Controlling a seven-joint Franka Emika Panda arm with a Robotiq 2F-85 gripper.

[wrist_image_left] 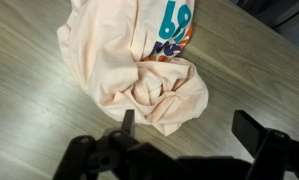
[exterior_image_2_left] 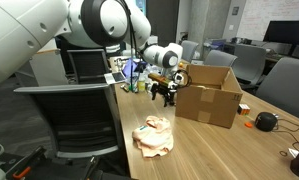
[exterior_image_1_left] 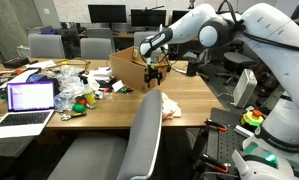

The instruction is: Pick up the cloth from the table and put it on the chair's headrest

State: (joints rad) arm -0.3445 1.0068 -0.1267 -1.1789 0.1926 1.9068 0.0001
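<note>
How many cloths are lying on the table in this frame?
1. The cloth lies crumpled on the table, near the edge by the grey chair. The clutter pile could hide others.

On the bench (exterior_image_2_left: 214, 150), cloth (exterior_image_2_left: 154, 136) before the cardboard box (exterior_image_2_left: 209, 92); clutter (exterior_image_1_left: 74, 88) near the box, laptop (exterior_image_1_left: 27, 100) well apart from it.

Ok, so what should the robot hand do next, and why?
Probably go down onto the cloth. The gripper hangs open above it, not touching, and the cloth lies bunched on the table, so nothing is grabbed yet.
</note>
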